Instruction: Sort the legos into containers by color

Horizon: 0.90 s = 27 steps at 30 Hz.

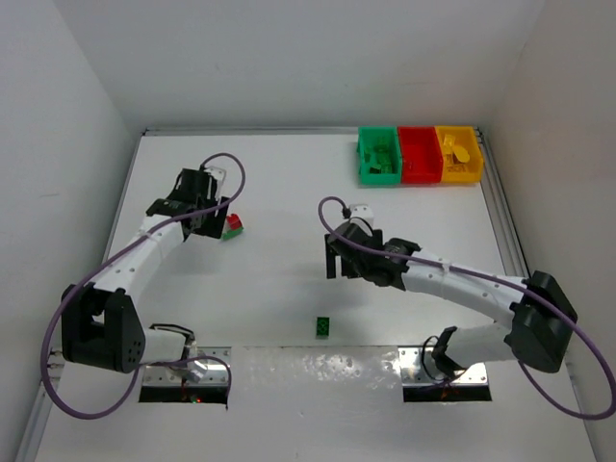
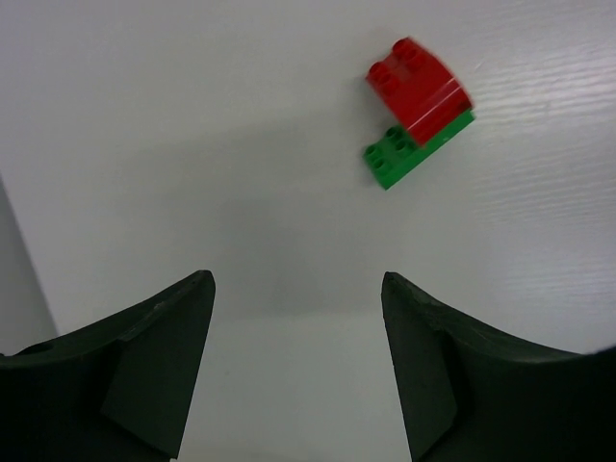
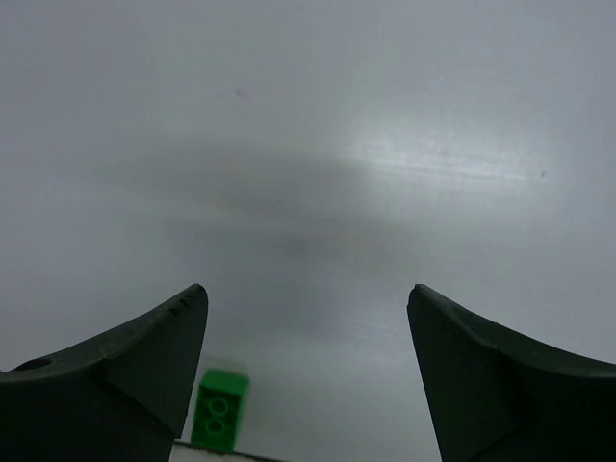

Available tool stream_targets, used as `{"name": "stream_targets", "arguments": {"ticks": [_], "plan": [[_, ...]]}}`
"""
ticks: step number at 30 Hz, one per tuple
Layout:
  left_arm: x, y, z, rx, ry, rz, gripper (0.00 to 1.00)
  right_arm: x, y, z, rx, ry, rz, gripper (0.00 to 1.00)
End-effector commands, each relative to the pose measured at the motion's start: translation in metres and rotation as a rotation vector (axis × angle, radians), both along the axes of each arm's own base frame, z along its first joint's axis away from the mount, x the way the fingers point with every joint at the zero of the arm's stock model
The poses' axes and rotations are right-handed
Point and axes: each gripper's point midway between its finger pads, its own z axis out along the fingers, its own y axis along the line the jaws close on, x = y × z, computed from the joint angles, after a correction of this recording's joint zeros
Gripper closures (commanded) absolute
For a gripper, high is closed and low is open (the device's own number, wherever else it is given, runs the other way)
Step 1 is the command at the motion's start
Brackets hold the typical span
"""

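A red lego (image 2: 416,85) sits stacked on a green lego (image 2: 412,154) on the white table, ahead and to the right of my left gripper (image 2: 294,281). That gripper is open with nothing between its fingers. In the top view this stacked pair (image 1: 231,227) lies just right of the left gripper (image 1: 208,218). A single green lego (image 1: 322,327) lies near the front edge, and it also shows as a green lego (image 3: 219,409) beside the left finger of my right gripper (image 3: 308,289). The right gripper (image 1: 333,262) is open and empty. The green container (image 1: 378,180), red container (image 1: 421,179) and yellow container (image 1: 462,179) stand in a row at the back right.
Green legos (image 1: 382,154) lie in the green container and yellow ones (image 1: 459,149) in the yellow container. White walls close in the table on the left, back and right. A metal strip (image 1: 318,364) runs along the near edge between the arm bases.
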Motion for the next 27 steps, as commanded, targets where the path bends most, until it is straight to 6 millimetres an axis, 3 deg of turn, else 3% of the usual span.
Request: {"name": "stream_targets", "arguments": {"ticks": [1, 3, 5, 9, 13, 17, 24, 27], "plan": [[-0.002, 0.040, 0.026, 0.154, -0.019, 0.066, 0.32, -0.031, 0.004, -0.012, 0.129, 0.123, -0.053, 0.16], [0.001, 0.043, 0.028, 0.118, -0.027, 0.078, 0.30, -0.043, 0.004, -0.021, 0.113, 0.143, -0.060, 0.16], [0.005, 0.053, 0.028, 0.076, -0.029, 0.133, 0.30, -0.053, 0.004, -0.026, 0.058, 0.112, -0.030, 0.09], [0.013, 0.055, 0.026, 0.055, -0.022, 0.153, 0.30, -0.090, 0.028, -0.044, 0.058, 0.141, 0.027, 0.07], [0.020, 0.050, 0.026, 0.027, -0.038, 0.155, 0.30, -0.105, 0.050, -0.052, 0.077, 0.100, 0.041, 0.07], [0.022, 0.048, 0.035, 0.007, -0.072, 0.159, 0.30, -0.116, 0.051, -0.072, 0.009, 0.142, -0.003, 0.08], [0.017, 0.043, 0.037, -0.019, -0.075, 0.149, 0.30, -0.128, 0.067, -0.104, 0.007, 0.183, 0.021, 0.29], [0.016, 0.043, 0.039, -0.022, -0.081, 0.152, 0.30, -0.126, 0.067, -0.107, 0.017, 0.172, 0.011, 0.51]]}}
